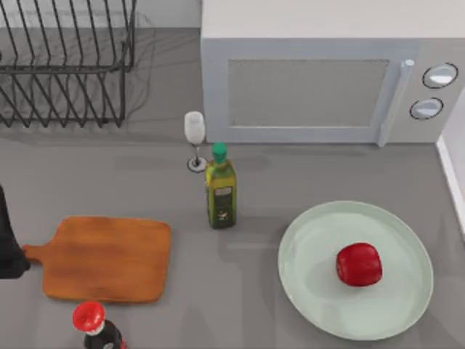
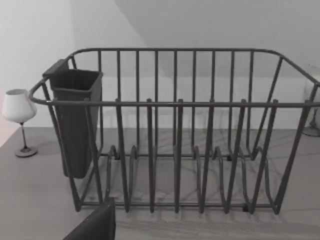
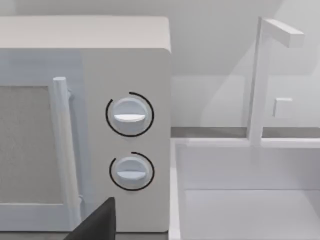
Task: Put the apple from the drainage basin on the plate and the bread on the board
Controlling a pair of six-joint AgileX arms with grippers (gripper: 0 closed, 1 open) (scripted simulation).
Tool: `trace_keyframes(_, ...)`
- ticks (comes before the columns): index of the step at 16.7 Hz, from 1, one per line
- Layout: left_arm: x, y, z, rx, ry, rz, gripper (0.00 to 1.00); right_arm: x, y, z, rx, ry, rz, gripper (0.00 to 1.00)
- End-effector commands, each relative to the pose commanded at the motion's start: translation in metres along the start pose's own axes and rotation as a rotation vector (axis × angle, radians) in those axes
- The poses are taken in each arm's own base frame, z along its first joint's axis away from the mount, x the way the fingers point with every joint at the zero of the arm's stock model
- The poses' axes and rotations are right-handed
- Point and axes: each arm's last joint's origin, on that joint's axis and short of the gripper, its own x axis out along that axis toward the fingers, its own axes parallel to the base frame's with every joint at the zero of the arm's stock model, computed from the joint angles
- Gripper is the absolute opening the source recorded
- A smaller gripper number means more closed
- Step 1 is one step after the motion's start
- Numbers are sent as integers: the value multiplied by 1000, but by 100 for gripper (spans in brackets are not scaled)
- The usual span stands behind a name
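Note:
The glossy red apple [image 1: 359, 265] rests on the pale mint-green plate [image 1: 312, 240] at the front right, a little right of the plate's centre. The orange-brown wooden board [image 1: 105, 258] lies flat at the front left with its handle pointing left, and nothing lies on it. The bread is out of view. The white drainage basin [image 3: 240, 200] with its tap [image 3: 262, 80] stands to the right of the microwave. My left arm [image 1: 7, 240] is at the table's left edge, beside the board's handle. A dark part of my left gripper [image 2: 92, 225] faces the wire rack. A dark part of my right gripper [image 3: 95, 222] faces the microwave's knobs.
A white microwave [image 1: 320, 80] fills the back right. A dark wire dish rack [image 1: 65, 65] with a cutlery cup [image 2: 75, 120] stands at the back left. A wine glass [image 1: 195, 138] and a green-capped oil bottle [image 1: 220, 189] stand mid-table. A red-capped dark bottle [image 1: 94, 327] is in front of the board.

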Motion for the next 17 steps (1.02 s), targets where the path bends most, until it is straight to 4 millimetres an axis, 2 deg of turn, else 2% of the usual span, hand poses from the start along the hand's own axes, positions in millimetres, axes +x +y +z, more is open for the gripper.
trace_keyframes(6, 0, 1, 5, 8, 23, 5, 100, 0, 0, 0, 0, 0, 0, 100)
trace_keyframes(11, 11, 5, 43, 61, 227, 34, 100, 0, 0, 0, 0, 0, 0, 100)
trace_keyframes(14, 37, 11, 68, 100, 453, 47, 100, 0, 0, 0, 0, 0, 0, 100)
trace_keyframes(17, 80, 22, 82, 128, 721, 44, 100, 0, 0, 0, 0, 0, 0, 100)
